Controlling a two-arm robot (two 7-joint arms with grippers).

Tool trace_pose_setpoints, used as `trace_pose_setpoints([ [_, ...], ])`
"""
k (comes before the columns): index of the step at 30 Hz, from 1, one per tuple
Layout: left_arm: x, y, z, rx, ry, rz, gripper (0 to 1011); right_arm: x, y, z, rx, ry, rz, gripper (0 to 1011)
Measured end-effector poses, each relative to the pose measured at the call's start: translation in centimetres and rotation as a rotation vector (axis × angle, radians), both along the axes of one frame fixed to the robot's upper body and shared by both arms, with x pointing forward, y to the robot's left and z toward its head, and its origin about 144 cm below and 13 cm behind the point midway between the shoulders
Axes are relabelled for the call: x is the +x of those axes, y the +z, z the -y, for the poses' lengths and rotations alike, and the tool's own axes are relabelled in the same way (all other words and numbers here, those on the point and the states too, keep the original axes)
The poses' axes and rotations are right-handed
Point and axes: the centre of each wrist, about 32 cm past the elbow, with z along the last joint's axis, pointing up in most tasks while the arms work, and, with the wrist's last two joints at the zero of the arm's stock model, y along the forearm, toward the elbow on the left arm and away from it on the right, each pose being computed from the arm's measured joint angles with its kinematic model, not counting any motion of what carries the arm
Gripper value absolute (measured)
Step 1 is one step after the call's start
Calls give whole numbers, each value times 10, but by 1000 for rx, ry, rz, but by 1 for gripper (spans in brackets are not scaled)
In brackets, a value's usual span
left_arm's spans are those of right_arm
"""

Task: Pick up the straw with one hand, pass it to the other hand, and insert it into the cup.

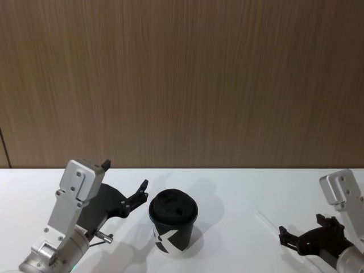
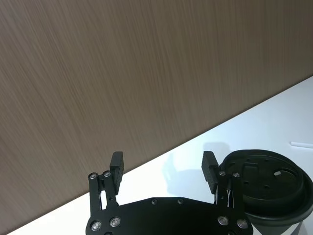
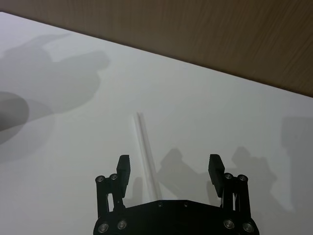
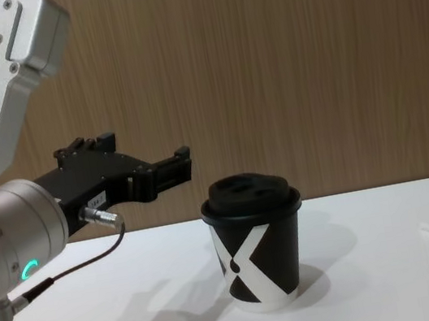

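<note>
Two grippers, jaws apart: right gripper (image 3: 168, 164) above straw (image 3: 145, 144) lying on table (image 3: 220, 112), left gripper (image 2: 163, 161) beside cup (image 1: 170, 230). Lower squarely, centre straw between fingers (image 3: 123, 166), close gently.

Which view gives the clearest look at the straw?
The right wrist view: the straw lies full-length on the table, ahead of the open right tool. The head view shows it faint beside that tool, the chest view catches it at the edge, the left wrist view a sliver past the cup.
</note>
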Motion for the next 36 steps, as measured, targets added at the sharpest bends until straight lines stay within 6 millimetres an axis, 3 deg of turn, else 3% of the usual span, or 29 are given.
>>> trace_pose_setpoints([
  [36, 0, 0, 0, 0, 0, 0, 1003, -7, 3, 9, 28, -29, -132, 1001],
])
